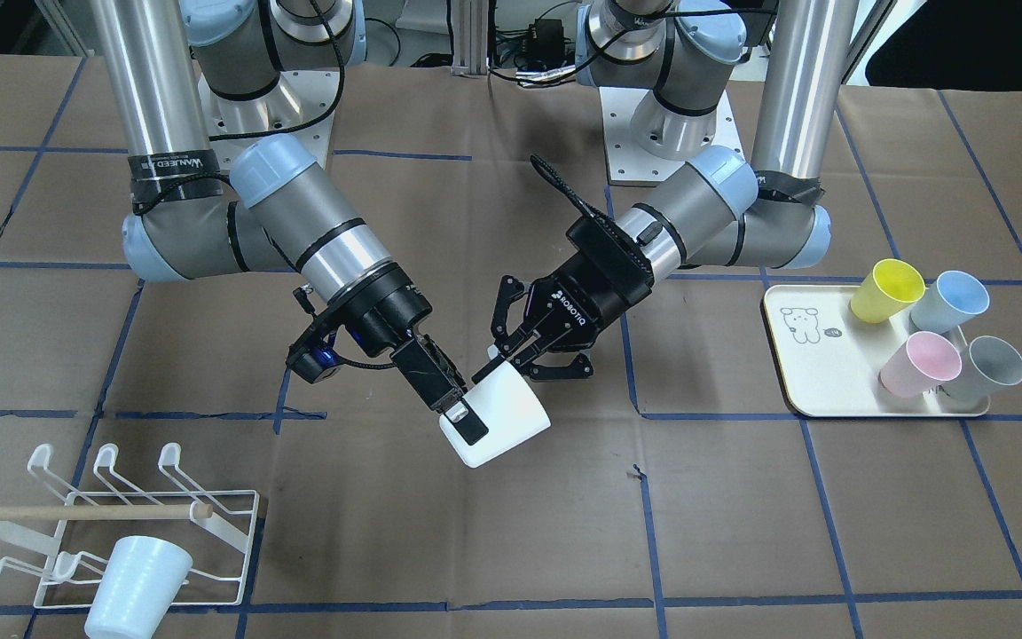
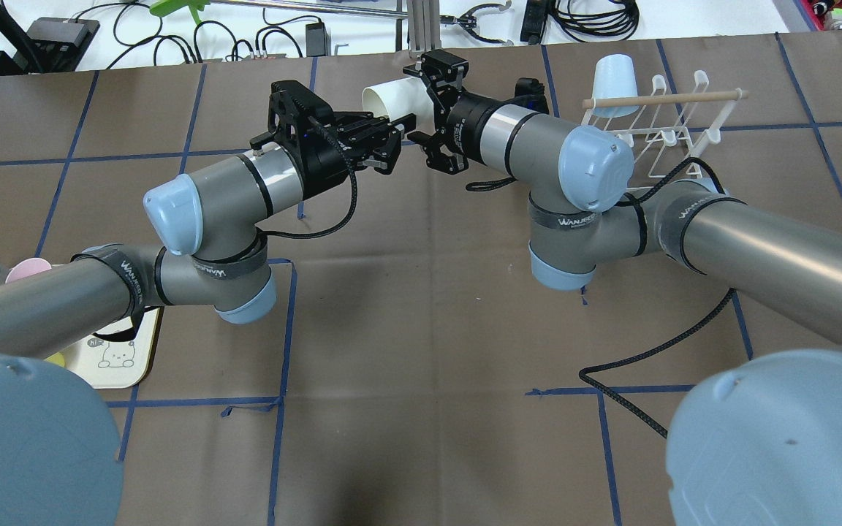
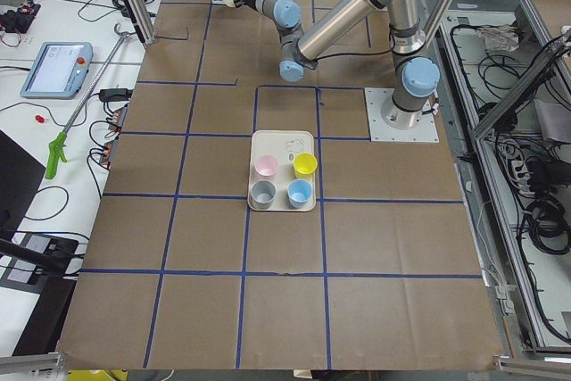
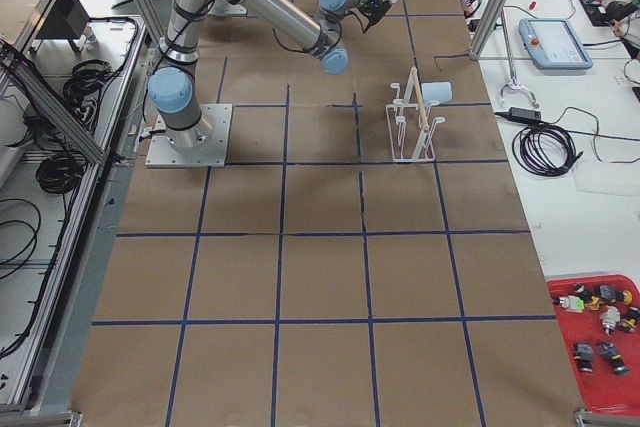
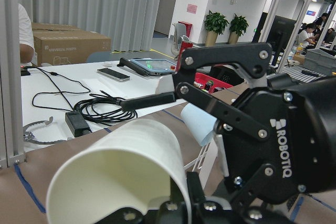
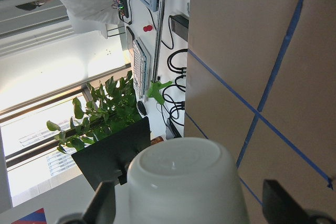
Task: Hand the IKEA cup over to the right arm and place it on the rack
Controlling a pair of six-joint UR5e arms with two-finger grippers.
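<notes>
White cup [image 1: 511, 417]: we see it tilted in the air over the middle of the desk [image 1: 742, 532], between both arms.
Left end effector [image 1: 509, 362]: clamped on the cup's rim, at the cup's 12 o'clock in the front view.
Right end effector [image 1: 467, 426]: fingers spread either side of the cup's base, with gaps showing in its wrist view.
Rack [image 1: 240, 532]: at the cup's 8 o'clock; a pale blue cup [image 1: 138, 586] sits mouth-down on a prong.
Tray [image 1: 817, 382]: at 3 o'clock; we count a yellow cup [image 1: 888, 288], blue cup [image 1: 950, 300], pink cup [image 1: 919, 364] and grey cup [image 1: 986, 368] in it.
</notes>
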